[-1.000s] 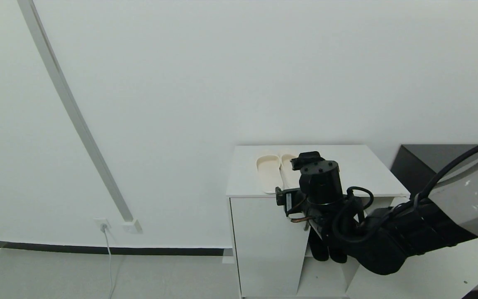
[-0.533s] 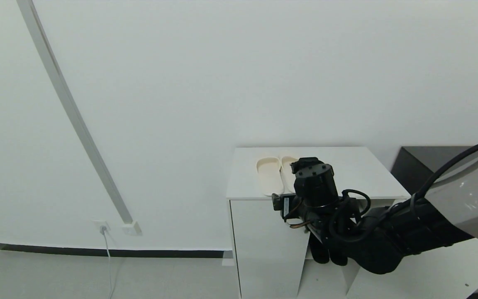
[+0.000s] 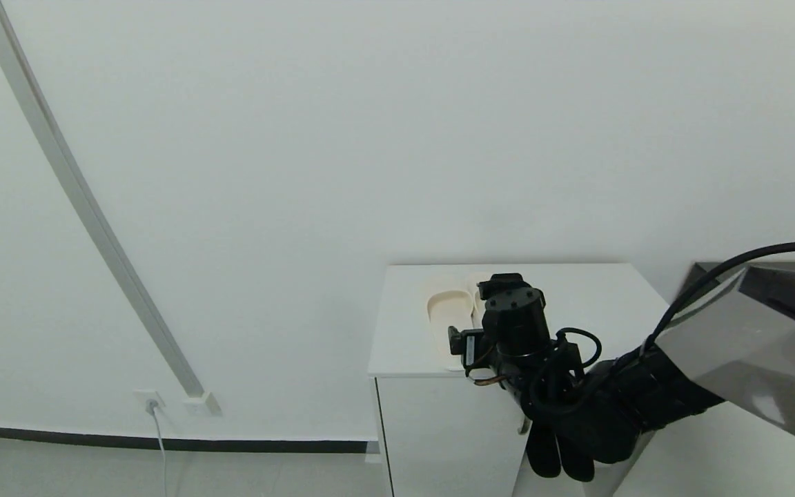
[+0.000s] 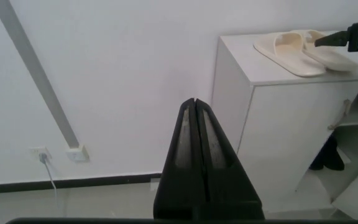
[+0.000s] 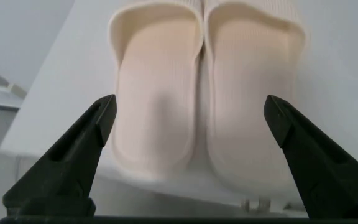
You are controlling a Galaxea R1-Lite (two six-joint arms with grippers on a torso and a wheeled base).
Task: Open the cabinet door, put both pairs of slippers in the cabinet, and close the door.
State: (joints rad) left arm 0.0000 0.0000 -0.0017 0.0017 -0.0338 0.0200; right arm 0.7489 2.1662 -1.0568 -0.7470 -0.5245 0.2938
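Right gripper (image 5: 190,106): jaws spread wide, holding nothing. Cream slippers (image 5: 157,118) lie between and just beyond them on the cabinet (image 3: 404,345) top, far ends cut off; contact indeterminate. Left gripper (image 4: 195,102): jaws clenched together, empty.

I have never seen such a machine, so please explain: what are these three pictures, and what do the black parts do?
It is a robot with two arms, each ending in a gripper, a two-fingered clamp. One picture comes from a camera on its head, the others from cameras on its wrists. Cream slippers lie on a white cabinet. The right gripper is open, facing the pair, holding nothing. The left gripper is shut and empty, apart from the cabinet.
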